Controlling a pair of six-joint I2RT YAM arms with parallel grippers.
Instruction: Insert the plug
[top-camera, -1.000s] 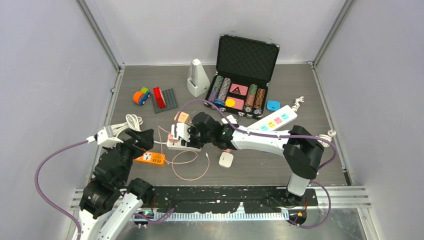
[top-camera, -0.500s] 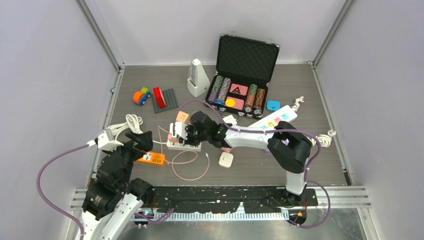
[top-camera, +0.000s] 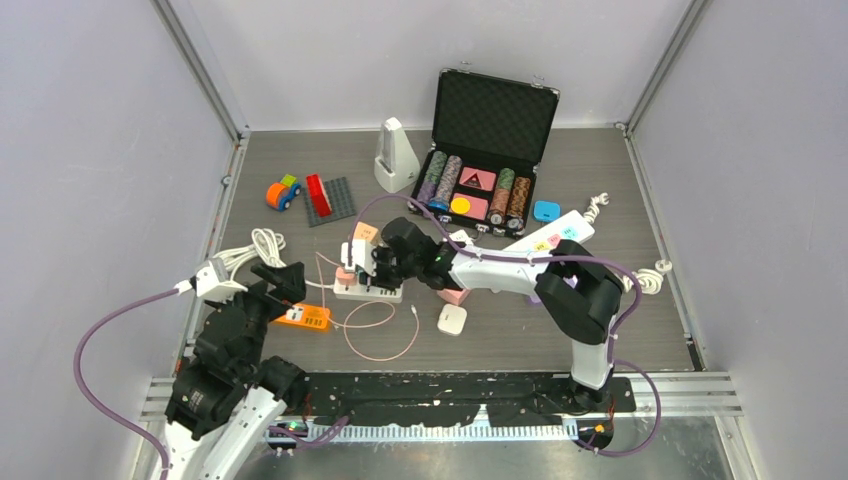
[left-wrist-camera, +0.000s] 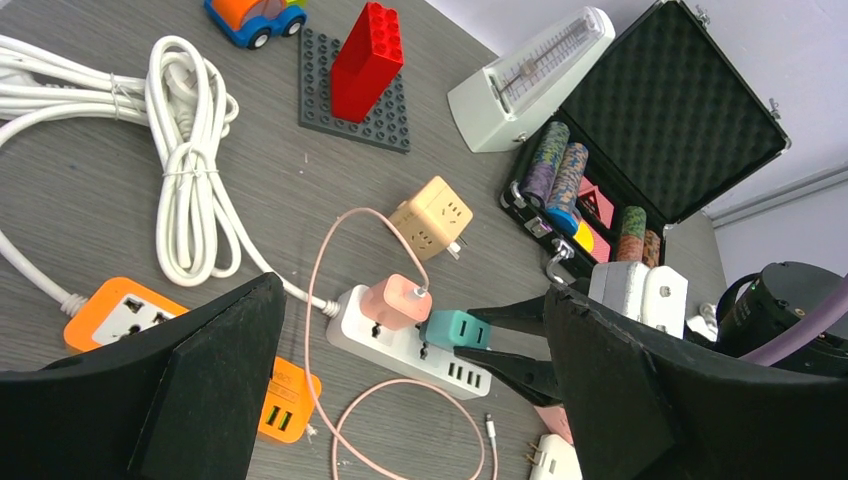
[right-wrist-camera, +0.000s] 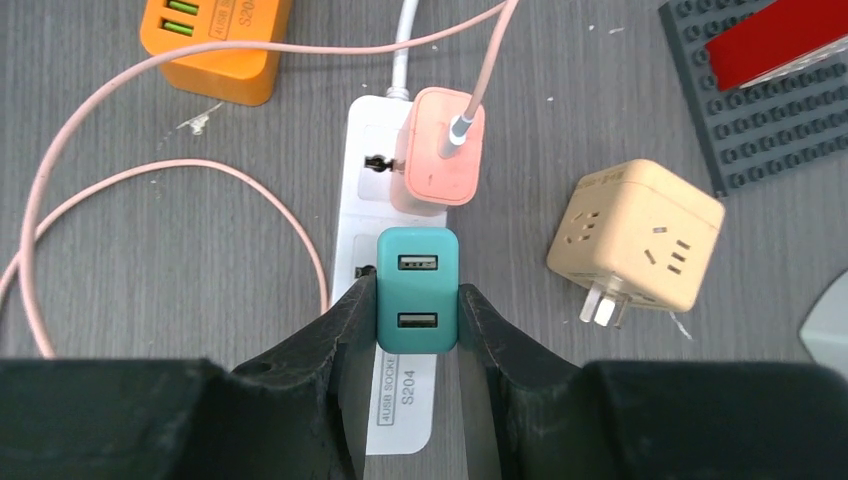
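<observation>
My right gripper (right-wrist-camera: 418, 300) is shut on a teal two-port USB plug (right-wrist-camera: 418, 290), one finger on each side. The plug (left-wrist-camera: 456, 330) sits right over the white power strip (right-wrist-camera: 372, 130), at the socket next to a pink charger (right-wrist-camera: 437, 160) that is plugged in. Its prongs are hidden, so I cannot tell how deep they sit. In the top view the right gripper (top-camera: 365, 262) is over the strip (top-camera: 368, 292). My left gripper (top-camera: 285, 280) hangs open to the left, nothing between its fingers (left-wrist-camera: 200, 370).
An orange power strip (top-camera: 300, 317) lies left of the white one, under my left gripper. A pink cable (top-camera: 380, 335) loops in front. A beige cube adapter (right-wrist-camera: 635, 235), a white adapter (top-camera: 451, 319), coiled white cord (left-wrist-camera: 190, 180), chip case (top-camera: 480, 180) and metronome (top-camera: 396, 155) surround.
My right gripper has shifted a little left along the strip with the teal plug, and its elbow has swung left. The left arm has barely moved.
</observation>
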